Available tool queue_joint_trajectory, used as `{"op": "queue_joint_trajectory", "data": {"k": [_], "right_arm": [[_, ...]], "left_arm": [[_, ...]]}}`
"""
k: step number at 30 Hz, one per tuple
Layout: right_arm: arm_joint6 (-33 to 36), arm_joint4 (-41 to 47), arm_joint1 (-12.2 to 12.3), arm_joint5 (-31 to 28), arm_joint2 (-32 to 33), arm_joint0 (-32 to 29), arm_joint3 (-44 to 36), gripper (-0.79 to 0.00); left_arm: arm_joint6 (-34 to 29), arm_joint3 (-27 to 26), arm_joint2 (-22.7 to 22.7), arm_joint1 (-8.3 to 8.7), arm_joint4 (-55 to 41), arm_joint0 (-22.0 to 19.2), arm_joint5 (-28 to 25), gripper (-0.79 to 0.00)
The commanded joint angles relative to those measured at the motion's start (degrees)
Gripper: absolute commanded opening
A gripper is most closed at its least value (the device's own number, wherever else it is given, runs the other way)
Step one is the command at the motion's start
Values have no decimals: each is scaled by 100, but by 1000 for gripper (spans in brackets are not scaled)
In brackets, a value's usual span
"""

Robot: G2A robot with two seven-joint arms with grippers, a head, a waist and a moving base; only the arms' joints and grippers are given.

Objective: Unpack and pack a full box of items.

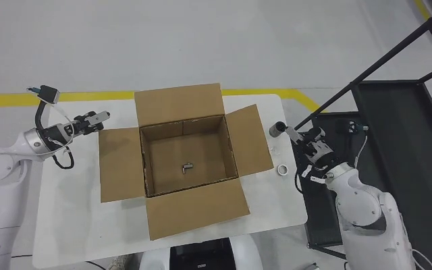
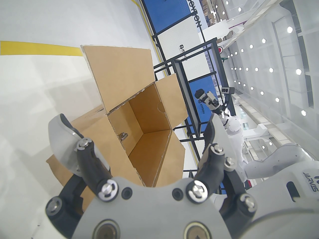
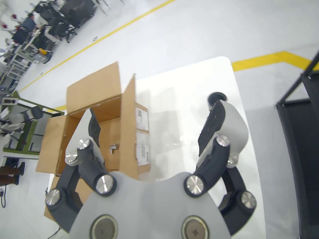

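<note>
An open cardboard box (image 1: 162, 104) stands mid-table with all its flaps folded outward. On its floor lies one small metal part (image 1: 187, 167), also seen in the left wrist view (image 2: 123, 135) and the right wrist view (image 3: 114, 148). My left gripper (image 1: 101, 119) hangs open and holds nothing just off the box's left flap; its fingers (image 2: 62, 130) frame the box (image 2: 147, 115). My right gripper (image 1: 295, 133) is open too, to the right of the box (image 3: 94, 90), with nothing between its fingers (image 3: 216, 118).
A small dark-topped cylinder (image 1: 277, 128) stands on the white table (image 1: 74, 202) near the right gripper, also seen in the right wrist view (image 3: 217, 98). A white ring (image 1: 284, 169) lies by the right table edge. A black rack (image 1: 391, 135) stands close on the right.
</note>
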Motion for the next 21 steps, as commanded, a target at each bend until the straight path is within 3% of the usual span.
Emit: {"op": "queue_joint_trajectory", "data": {"k": [1, 6, 9, 16, 21], "right_arm": [[119, 7, 10, -165, -205, 102, -151, 0], [915, -209, 63, -583, -980, 633, -407, 0], [1503, -456, 78, -520, -1664, 1060, -369, 0], [2760, -1534, -1, 437, -3425, 2468, 595, 0], [3159, -1885, -124, 1281, -4157, 3337, 1242, 0]], "left_arm": [[0, 0, 0, 0, 0, 0, 0, 0], [0, 0, 0, 0, 0, 0, 0, 0], [0, 0, 0, 0, 0, 0, 0, 0], [0, 0, 0, 0, 0, 0, 0, 0], [0, 0, 0, 0, 0, 0, 0, 0]]}}
